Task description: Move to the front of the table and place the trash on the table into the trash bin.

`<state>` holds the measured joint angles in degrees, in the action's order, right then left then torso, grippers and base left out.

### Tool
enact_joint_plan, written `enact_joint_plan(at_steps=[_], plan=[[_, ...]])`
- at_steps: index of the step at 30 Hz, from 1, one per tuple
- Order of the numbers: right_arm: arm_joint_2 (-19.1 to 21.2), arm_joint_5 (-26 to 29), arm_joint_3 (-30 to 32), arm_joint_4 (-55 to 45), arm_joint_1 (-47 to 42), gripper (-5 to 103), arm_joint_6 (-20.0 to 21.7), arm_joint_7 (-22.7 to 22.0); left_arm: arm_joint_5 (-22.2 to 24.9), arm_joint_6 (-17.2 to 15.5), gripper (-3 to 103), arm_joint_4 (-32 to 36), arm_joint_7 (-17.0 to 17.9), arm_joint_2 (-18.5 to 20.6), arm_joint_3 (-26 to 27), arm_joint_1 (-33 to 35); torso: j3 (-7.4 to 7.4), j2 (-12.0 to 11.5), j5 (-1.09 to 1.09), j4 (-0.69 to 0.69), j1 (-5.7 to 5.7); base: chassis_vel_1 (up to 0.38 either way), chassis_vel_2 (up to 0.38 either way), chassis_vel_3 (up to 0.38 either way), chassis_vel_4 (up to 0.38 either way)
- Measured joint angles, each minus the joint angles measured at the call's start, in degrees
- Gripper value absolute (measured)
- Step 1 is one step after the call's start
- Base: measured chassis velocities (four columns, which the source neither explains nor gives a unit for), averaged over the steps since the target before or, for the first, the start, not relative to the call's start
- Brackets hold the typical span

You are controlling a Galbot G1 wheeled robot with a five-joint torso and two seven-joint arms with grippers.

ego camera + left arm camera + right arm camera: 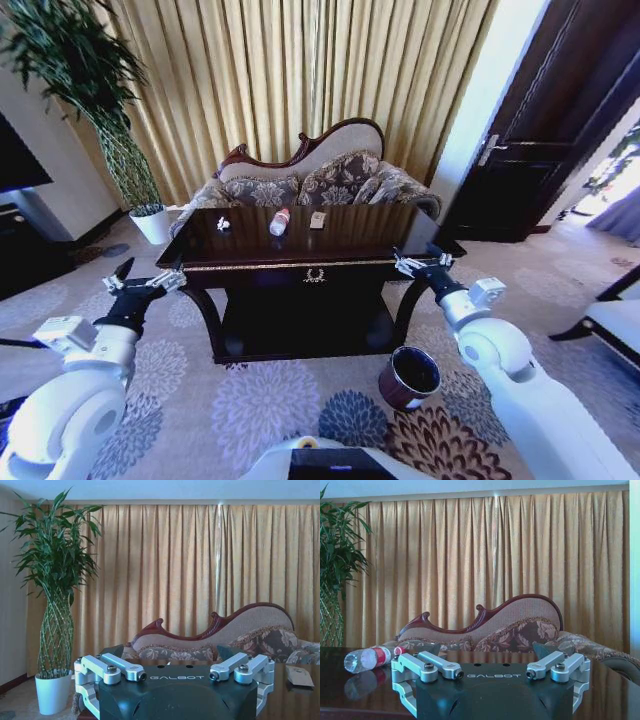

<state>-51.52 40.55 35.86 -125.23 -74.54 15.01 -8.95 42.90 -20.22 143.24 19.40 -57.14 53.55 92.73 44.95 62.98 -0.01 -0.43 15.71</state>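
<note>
The long dark glossy table [300,267] stands straight ahead. On its top lie a clear bottle [280,222] with a red cap, a white crumpled scrap [223,225] and a pale flat packet [318,220]. The small maroon trash bin [410,376] sits on the carpet by the table's front right leg. My left gripper [145,279] hovers open off the table's front left corner. At the front right corner my right gripper [422,263] is also open. The right wrist view shows the bottle [367,658] lying on its side beyond the open right gripper [495,672]. The packet [299,676] lies beyond the open left gripper [176,675].
A patterned sofa [320,180] stands close behind the table, before gold curtains. A tall plant in a white pot [150,222] is at the back left, near a black TV stand [20,235]. A dark door [540,150] and a chair [615,320] are on the right.
</note>
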Motion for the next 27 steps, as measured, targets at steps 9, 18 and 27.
enact_joint_plan(at_steps=[9, 18, 27], plan=[[0.34, 0.09, -0.51, 0.06, 0.49, 100, 0.12, -0.13, -0.01, -0.01, 100, 0.0, -0.01, -0.07, 0.01, -0.01, 0.0, 0.0, 0.0, 0.0, 0.0, -0.08, 0.075, 0.081, -0.078], [0.23, 0.02, -1.01, 0.09, 0.59, 100, 0.17, -0.17, -0.01, -0.15, 100, 0.0, -0.01, -0.1, -0.04, 0.02, 0.0, 0.0, 0.0, 0.01, 0.0, -0.081, 0.085, 0.086, -0.082], [0.27, 0.02, -1.51, 0.08, 0.95, 100, 0.25, -0.22, -0.01, -0.18, 100, 0.0, -0.01, -0.15, -0.1, 0.01, 0.0, 0.0, 0.0, 0.0, 0.0, -0.085, 0.08, 0.076, -0.074]])
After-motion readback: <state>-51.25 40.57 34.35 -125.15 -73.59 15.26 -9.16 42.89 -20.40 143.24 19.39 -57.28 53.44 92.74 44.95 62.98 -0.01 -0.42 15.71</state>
